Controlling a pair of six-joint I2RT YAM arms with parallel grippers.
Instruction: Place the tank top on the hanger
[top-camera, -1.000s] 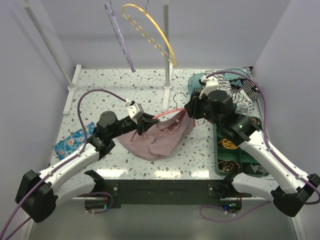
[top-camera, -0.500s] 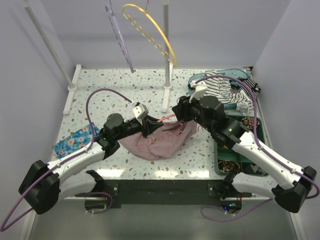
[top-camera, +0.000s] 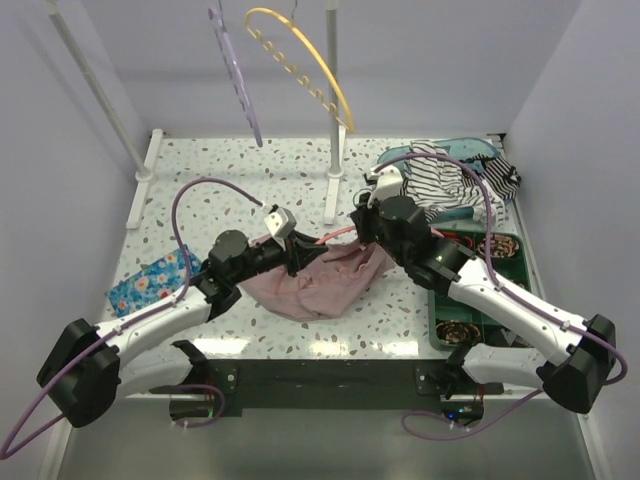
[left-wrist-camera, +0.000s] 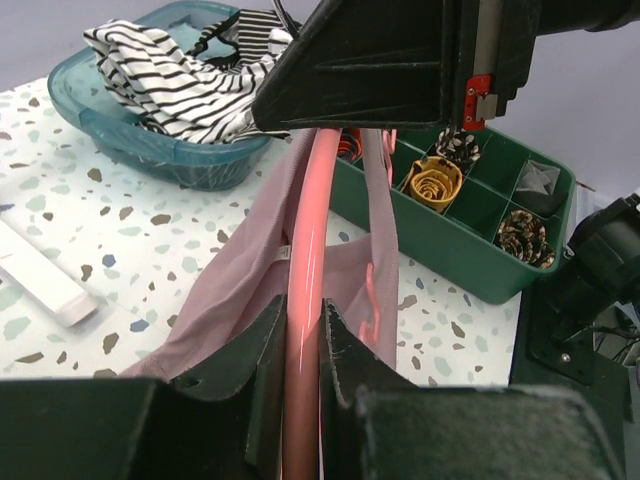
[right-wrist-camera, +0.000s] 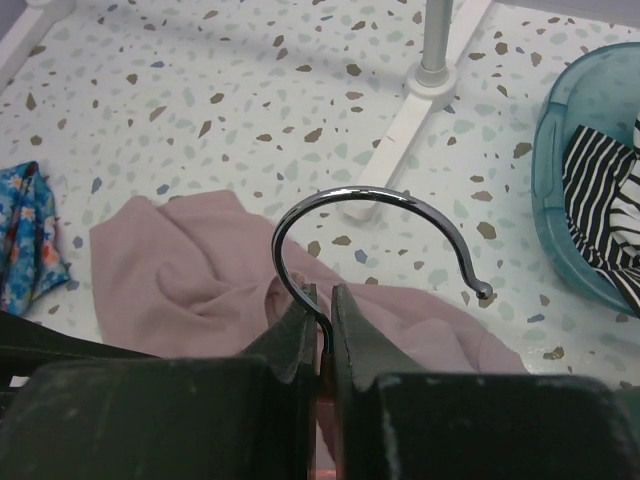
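The dusty-pink tank top (top-camera: 318, 283) lies crumpled on the table's middle, partly draped over the coral-pink hanger (top-camera: 322, 235). My left gripper (top-camera: 291, 252) is shut on the hanger's plastic rim (left-wrist-camera: 305, 250), with a strap hanging beside it. My right gripper (top-camera: 364, 222) is shut on the base of the hanger's metal hook (right-wrist-camera: 362, 215), above the tank top (right-wrist-camera: 170, 270). Part of the hanger is hidden under cloth and fingers.
A teal tub with a striped garment (top-camera: 455, 180) stands back right. A green compartment tray (top-camera: 478, 300) sits at the right edge. A blue floral cloth (top-camera: 150, 280) lies left. A lilac hanger (top-camera: 238, 75) and a yellow hanger (top-camera: 300, 60) hang on the rack behind; its post (top-camera: 333, 120) stands mid-back.
My right arm has moved slightly left and down, carrying the hook end. My left gripper has moved slightly right with the rim. The tank top has shifted with the hanger.
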